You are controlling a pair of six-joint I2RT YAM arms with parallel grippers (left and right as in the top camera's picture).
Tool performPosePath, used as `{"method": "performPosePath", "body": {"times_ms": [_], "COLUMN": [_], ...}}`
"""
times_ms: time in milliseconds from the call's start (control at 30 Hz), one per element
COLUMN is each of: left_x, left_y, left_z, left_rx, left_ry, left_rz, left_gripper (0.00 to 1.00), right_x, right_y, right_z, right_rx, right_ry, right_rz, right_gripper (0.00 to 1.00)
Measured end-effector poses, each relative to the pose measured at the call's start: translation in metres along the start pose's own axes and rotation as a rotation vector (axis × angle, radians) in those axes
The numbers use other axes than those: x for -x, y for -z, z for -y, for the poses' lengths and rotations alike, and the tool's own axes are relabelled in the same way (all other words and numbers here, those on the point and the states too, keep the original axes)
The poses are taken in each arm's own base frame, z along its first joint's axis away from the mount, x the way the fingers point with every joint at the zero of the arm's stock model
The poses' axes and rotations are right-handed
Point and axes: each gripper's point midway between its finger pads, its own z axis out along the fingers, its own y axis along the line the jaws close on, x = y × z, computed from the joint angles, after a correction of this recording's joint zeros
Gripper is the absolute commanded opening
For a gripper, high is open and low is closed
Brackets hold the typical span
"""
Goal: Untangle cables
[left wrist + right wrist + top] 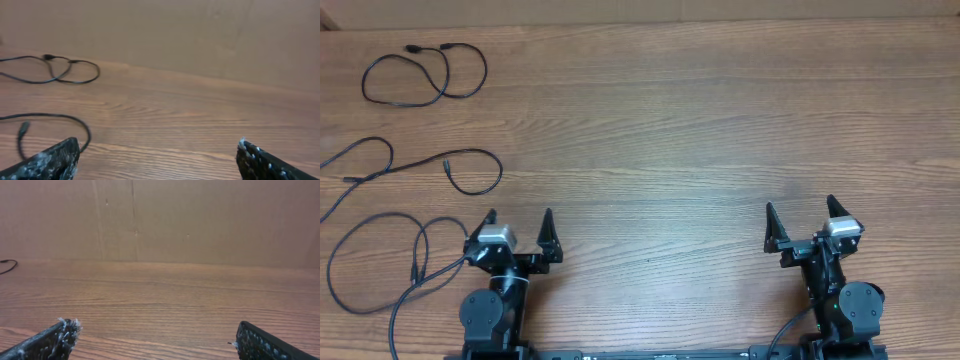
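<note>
Along the brown wooden worktop's (670, 120) left edge, thin black cables (445, 88) lie looped; left claw (519, 215) and right claw (800, 203) gape, empty.

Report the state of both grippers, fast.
Left black two-finger gripper: open, holding nothing.
Right black two-finger gripper: open, holding nothing.

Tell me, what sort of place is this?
Probably a robotics test bench: the left gripper and right gripper sit open at a wood-grain table, loose black cables lie on it, and a plain cardboard wall backs it.
</note>
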Motion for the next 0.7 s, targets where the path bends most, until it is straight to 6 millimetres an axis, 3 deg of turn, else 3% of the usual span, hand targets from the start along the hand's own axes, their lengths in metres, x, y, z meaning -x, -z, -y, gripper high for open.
{"method": "performPosePath", "body": {"times_ms": [700], "left_x": [0.0006], "left_y": [0.0003], "left_z": [-0.0100], "left_rx": [0.058], "left_ry": [-0.184], "left_rz": [0.000], "left_gripper": [0.99], "right_x": [0.0001], "right_y": [0.0000], "right_z": [0.0000], "right_rx": [0.000], "right_ry": [0.000], "right_rz": [0.000], "right_gripper": [1.00]}}
